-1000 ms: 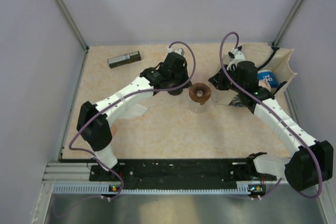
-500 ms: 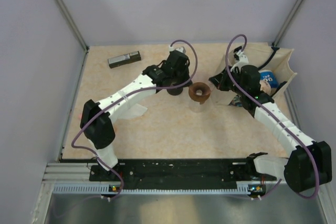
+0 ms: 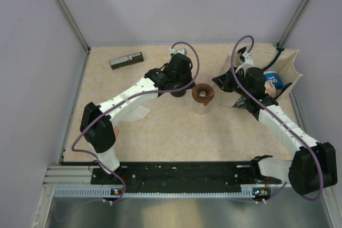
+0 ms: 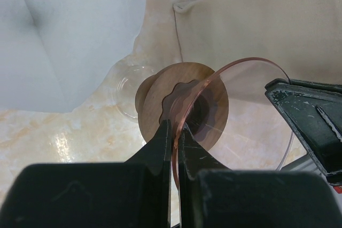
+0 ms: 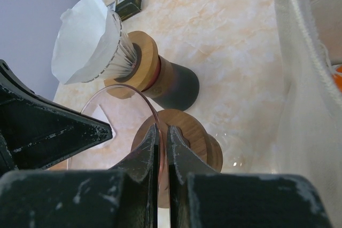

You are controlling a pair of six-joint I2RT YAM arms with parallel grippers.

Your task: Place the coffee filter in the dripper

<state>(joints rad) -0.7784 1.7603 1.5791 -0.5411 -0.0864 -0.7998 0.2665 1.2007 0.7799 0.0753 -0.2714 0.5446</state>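
Note:
The dripper (image 3: 203, 94) is a clear cone with a copper-tinted rim and a wooden collar (image 4: 184, 105), standing mid-table on a glass vessel (image 4: 127, 90). My left gripper (image 4: 175, 126) is shut on its rim from the left. On the opposite side my right gripper (image 5: 162, 132) is shut on the same rim (image 5: 133, 97). The white coffee filter (image 5: 88, 38) sits in a wooden-collared dark holder (image 5: 165, 81) just behind the dripper. My left arm hides it in the top view.
A dark rectangular box (image 3: 126, 60) lies at the back left. A beige bag (image 3: 287, 68) with a blue-and-white package (image 3: 271, 78) stands at the right behind my right arm. A flat white paper (image 3: 140, 113) lies under the left arm.
Both arms have shifted only slightly around the dripper; the right wrist has edged right. Both grips on the rim are unchanged and the dripper stays where it was.

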